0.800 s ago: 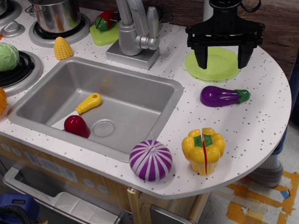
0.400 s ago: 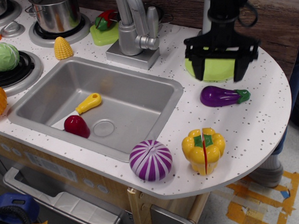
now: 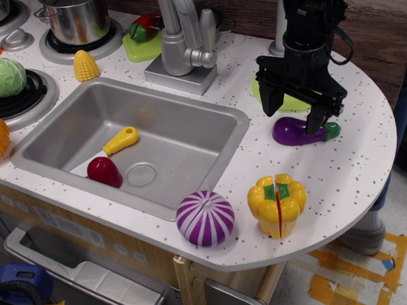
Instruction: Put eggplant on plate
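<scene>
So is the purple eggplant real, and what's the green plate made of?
The eggplant looks like a plastic toy: smooth and glossy, with bright glints. The plate also seems plastic, an even lime green with a duller sheen, though the gripper hides much of it.

Views: you have one camera only, so nothing is shared with another view.
Position: it sits above and in front of the desk (image 3: 344, 163), off its front edge.
Direction: you look down and toward the back wall, at a slant.
Distance: middling; the sink (image 3: 188, 136), the stove burners and the claw (image 3: 293, 110) all fit.
</scene>
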Available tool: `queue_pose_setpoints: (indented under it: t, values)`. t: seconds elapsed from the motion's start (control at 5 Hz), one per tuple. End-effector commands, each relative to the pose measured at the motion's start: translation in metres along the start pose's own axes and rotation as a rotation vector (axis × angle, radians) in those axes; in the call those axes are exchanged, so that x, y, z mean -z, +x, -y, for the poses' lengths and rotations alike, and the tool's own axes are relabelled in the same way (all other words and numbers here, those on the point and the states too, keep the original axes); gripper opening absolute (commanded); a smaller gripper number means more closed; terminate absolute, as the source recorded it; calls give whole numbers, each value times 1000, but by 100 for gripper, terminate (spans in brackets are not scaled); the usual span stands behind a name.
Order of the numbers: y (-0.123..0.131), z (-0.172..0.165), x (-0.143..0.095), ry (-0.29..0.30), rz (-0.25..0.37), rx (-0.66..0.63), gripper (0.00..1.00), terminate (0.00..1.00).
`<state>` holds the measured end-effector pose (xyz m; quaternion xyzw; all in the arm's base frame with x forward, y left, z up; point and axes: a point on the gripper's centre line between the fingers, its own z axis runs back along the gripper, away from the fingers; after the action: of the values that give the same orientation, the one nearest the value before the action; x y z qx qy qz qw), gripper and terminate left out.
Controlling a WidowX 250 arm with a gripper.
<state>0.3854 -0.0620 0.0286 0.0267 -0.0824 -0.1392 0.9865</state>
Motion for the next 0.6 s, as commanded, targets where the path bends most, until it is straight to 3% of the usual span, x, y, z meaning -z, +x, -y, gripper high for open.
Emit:
queue_pose_setpoints:
  t: [0.0,0.4]
  values:
    - [9,-5,-34,44,71,276,100,0]
    - [20,-1,-32,36,123,537,100,0]
